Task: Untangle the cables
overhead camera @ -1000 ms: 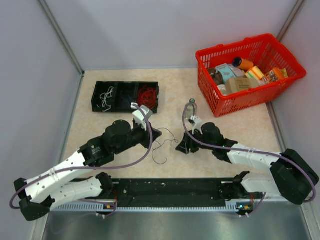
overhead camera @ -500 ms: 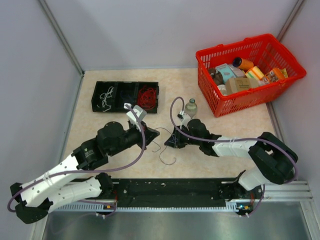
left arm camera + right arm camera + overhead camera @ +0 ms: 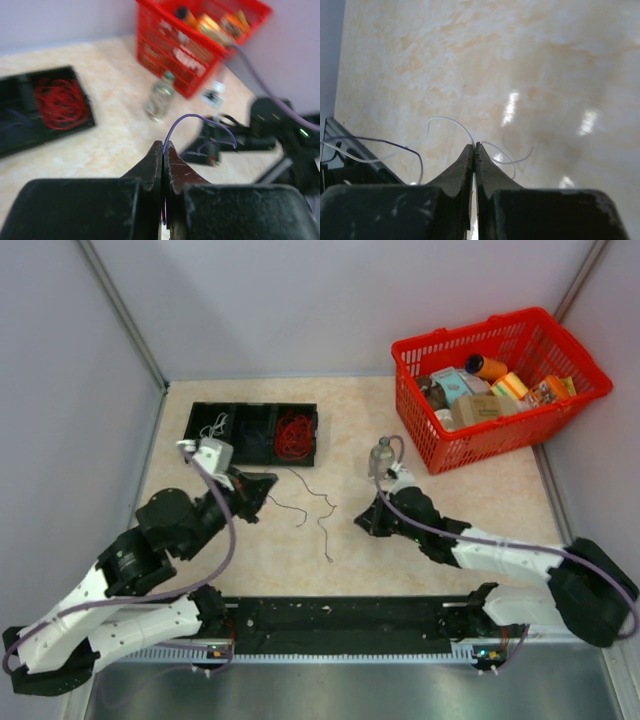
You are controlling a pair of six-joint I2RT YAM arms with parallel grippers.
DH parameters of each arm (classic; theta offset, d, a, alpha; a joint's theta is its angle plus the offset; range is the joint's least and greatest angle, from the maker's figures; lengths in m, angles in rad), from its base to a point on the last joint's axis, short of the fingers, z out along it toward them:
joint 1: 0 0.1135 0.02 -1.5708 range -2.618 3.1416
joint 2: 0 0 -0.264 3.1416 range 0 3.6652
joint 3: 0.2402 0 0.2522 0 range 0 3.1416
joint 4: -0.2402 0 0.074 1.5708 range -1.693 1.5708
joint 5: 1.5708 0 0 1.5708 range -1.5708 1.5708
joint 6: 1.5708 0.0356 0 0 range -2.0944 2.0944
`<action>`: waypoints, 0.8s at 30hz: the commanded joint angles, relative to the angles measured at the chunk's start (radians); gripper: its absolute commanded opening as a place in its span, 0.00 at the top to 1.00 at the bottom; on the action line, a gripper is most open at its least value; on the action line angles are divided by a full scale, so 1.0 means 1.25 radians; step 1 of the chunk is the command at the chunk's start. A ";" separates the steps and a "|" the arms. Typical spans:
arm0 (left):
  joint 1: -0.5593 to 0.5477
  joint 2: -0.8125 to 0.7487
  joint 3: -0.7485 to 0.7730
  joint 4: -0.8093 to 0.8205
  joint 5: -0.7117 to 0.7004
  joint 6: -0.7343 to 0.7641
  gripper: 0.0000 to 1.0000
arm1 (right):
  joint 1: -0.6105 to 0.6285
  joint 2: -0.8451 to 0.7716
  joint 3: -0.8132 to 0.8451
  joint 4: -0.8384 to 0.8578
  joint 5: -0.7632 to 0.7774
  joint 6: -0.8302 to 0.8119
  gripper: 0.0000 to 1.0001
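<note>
Though near the cables (image 3: 200,116), bottle (image 3: 381,457) upright, apart.

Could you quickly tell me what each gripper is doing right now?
Left gripper: closed, holding a thin purple-blue cable.
Right gripper: closed, holding nothing.

Beige marbled table (image 3: 460,505). Small clear bottle (image 3: 381,456) upright, about mid-table. Red basket (image 3: 480,445) just right of bottle, reaching further back. Black three-compartment tray (image 3: 255,407) well left of bottle, toward back edge. Cable, thin and kinked, hanging from left gripper, left of bottle, nearer front. Black rail (image 3: 340,618) along front edge, well forward of bottle.
</note>
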State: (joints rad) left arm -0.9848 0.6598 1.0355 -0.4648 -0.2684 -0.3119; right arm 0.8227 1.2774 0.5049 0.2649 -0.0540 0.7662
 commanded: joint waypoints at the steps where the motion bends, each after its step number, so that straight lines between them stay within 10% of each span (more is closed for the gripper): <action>1: 0.002 -0.105 0.085 -0.013 -0.360 0.036 1.00 | 0.000 -0.238 -0.053 -0.247 0.346 0.091 1.00; 11: 0.001 -0.220 0.108 0.048 -0.587 0.153 1.00 | -0.264 -0.638 -0.064 -0.596 0.452 0.138 1.00; 24: 0.001 -0.004 0.088 -0.142 -0.433 -0.121 1.00 | -0.263 -0.505 -0.071 -0.322 0.019 -0.059 1.00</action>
State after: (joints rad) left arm -0.9840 0.4854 1.1709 -0.4942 -0.9199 -0.2668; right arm 0.4950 0.6464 0.4126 -0.2497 0.1261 0.7639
